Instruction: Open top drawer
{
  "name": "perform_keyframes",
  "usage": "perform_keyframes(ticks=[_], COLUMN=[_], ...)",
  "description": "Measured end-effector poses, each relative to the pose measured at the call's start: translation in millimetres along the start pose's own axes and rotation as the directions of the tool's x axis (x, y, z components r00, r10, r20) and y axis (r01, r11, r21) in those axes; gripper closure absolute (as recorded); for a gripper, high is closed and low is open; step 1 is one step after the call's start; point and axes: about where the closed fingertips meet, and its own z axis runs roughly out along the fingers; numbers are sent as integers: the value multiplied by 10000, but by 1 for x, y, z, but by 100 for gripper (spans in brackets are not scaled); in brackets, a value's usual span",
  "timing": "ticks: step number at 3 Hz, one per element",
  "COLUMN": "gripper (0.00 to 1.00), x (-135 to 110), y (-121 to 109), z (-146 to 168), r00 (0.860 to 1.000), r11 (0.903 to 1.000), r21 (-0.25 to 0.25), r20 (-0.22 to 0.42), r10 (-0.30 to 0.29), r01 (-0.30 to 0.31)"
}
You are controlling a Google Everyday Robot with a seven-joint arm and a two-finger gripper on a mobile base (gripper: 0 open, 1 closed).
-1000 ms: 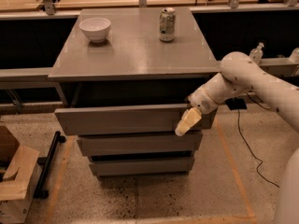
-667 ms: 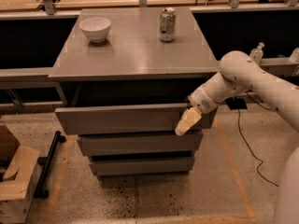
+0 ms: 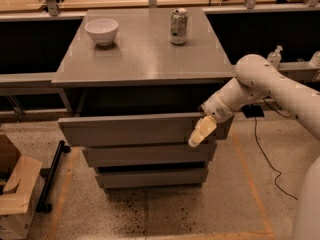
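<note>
None of the pieces has shifted since the earlier frame: the gripper (image 3: 201, 131) sits at the same spot against the right end of the top drawer (image 3: 135, 129). The drawer's front stands partway out from under the cabinet top (image 3: 145, 59) and runs off to the gripper's left; how far the gripper is open cannot be told. Just below it the mid-width drawer front (image 3: 147, 154) sits further back, and bare floor (image 3: 235, 199) opens below and to its right, crossed by a cable (image 3: 256, 139).

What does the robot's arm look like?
The arm is smooth, white and rounded, like a fat tube with a ball-shaped joint. Its gripper, at the right end of the top drawer, is pale yellow.
</note>
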Motion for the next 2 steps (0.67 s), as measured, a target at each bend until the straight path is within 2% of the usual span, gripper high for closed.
perform_keyframes(ticks=[2], gripper=[0], x=[-2], y=[1], z=[-3], r00=[10000], r11=[10000], r21=[-5], r20=[-5], r10=[3], r01=[-3])
